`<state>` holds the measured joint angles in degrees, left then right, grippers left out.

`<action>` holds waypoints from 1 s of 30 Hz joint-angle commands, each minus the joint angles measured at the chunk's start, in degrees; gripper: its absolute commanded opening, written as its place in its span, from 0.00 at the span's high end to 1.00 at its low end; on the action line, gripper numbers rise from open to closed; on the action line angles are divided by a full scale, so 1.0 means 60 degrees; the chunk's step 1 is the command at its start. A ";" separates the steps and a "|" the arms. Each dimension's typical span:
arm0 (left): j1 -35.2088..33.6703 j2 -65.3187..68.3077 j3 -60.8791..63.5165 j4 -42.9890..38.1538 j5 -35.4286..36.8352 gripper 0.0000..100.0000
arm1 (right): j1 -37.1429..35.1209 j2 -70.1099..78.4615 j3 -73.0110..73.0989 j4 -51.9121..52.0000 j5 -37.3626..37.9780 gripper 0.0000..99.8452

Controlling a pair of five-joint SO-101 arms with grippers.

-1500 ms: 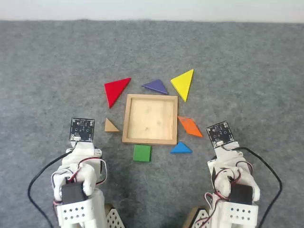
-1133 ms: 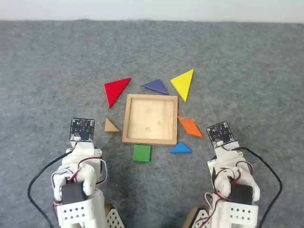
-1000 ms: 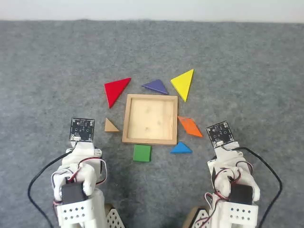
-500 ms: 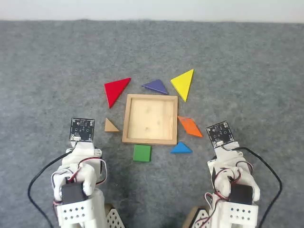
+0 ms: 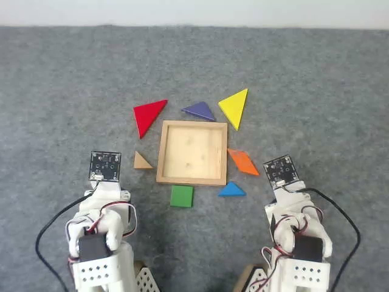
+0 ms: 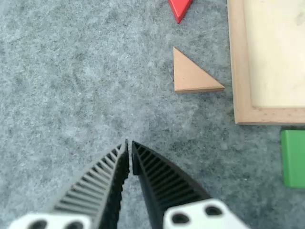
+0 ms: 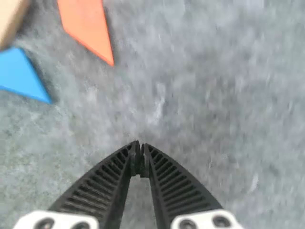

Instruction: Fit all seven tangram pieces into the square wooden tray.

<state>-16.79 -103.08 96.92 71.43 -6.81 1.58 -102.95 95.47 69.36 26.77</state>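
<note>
The square wooden tray (image 5: 161,152) lies empty on the grey carpet. Around it lie a red triangle (image 5: 146,114), a purple triangle (image 5: 198,111), a yellow triangle (image 5: 235,107), an orange parallelogram (image 5: 242,161), a blue triangle (image 5: 231,190), a green square (image 5: 182,196) and a small tan triangle (image 5: 142,160). My left gripper (image 6: 128,143) is shut and empty, over bare carpet just short of the tan triangle (image 6: 190,76) and beside the tray's rim (image 6: 237,62). My right gripper (image 7: 140,144) is shut and empty, over carpet near the orange parallelogram (image 7: 86,24) and the blue triangle (image 7: 19,74).
The left arm (image 5: 104,165) stands at the tray's near left, the right arm (image 5: 282,171) at its near right. Grey carpet spreads wide on all sides. A pale wall edge runs along the far side.
The right arm has not moved. The pieces, the tray and the left arm stay where they were.
</note>
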 commanded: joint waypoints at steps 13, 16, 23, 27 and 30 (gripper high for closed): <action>0.1700 0.1040 -0.4125 -0.1465 -0.0176 0.92 | -0.3656 0.1077 -0.3341 -0.0462 -0.1582 0.99; 0.1978 0.2916 -0.4916 -0.1568 -0.0278 0.92 | -0.3802 0.2703 -0.3560 -0.1282 -0.1626 0.99; 0.2271 0.8190 -0.7641 -0.3223 -0.2007 0.87 | -0.3875 0.6161 -0.3443 -0.4608 -0.1641 0.99; 0.1934 1.1853 -0.9839 -0.3033 -0.2168 0.87 | -0.3788 0.7963 -0.3062 -0.5810 -0.2022 0.99; 0.1905 1.4593 -1.1846 -0.2505 -0.2608 0.86 | -0.3832 0.8769 -0.2901 -0.6337 -0.2154 0.99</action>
<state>-4.92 -32.04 38.73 54.37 -19.82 -21.19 -54.24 78.86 34.81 14.90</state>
